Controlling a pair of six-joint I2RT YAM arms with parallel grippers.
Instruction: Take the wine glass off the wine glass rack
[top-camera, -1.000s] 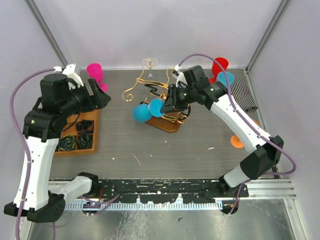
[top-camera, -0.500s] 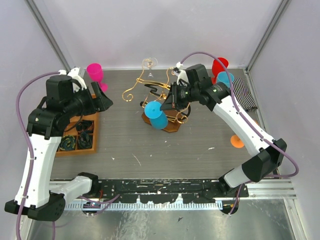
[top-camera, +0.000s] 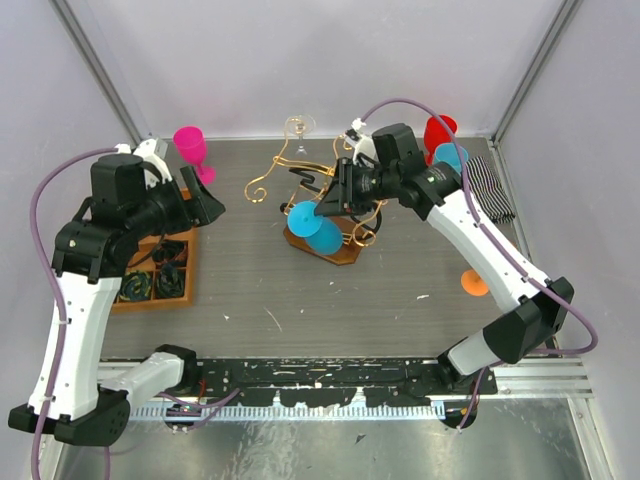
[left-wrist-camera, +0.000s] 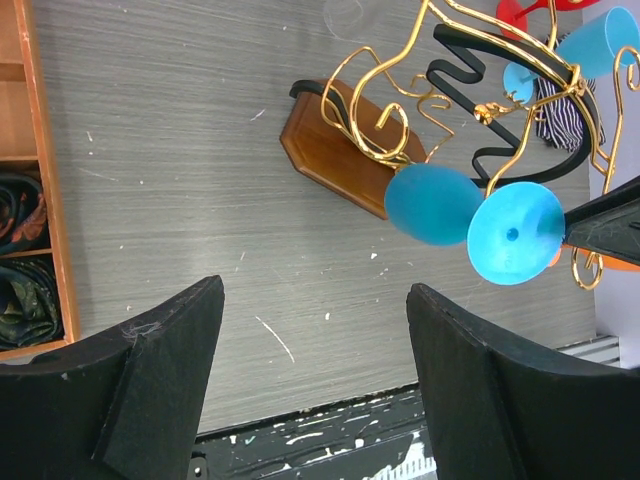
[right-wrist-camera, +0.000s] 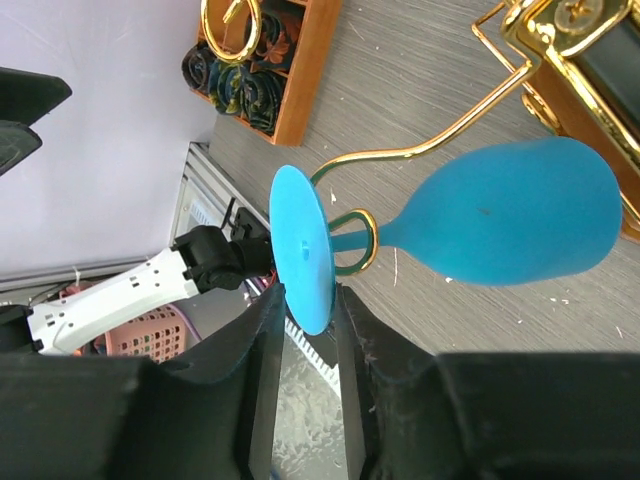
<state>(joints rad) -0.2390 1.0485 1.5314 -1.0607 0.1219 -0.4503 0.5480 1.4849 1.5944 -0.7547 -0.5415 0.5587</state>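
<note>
The wine glass rack (top-camera: 338, 243) has gold wire arms on a brown wooden base, mid table. It also shows in the left wrist view (left-wrist-camera: 340, 140). A blue wine glass (top-camera: 323, 236) hangs at its near left. In the right wrist view its stem runs through a gold loop (right-wrist-camera: 352, 241), with the bowl (right-wrist-camera: 520, 225) to the right. My right gripper (right-wrist-camera: 305, 300) is part open around the glass's round foot (right-wrist-camera: 298, 245); it also shows in the top view (top-camera: 333, 205). My left gripper (top-camera: 205, 200) is open and empty, left of the rack; its wrist view (left-wrist-camera: 315, 340) shows the same.
An orange compartment tray (top-camera: 190, 262) lies at the left. A pink glass (top-camera: 190, 145) stands at the back left and a clear glass (top-camera: 298, 127) behind the rack. A red glass (top-camera: 438, 130), a second blue glass (top-camera: 450, 157) and a striped cloth (top-camera: 490, 190) are at the back right.
The blue glass's bowl has swung from the left of its foot to the near right, under the rack arm. My right gripper has shifted slightly back with it. The left arm has barely moved.
</note>
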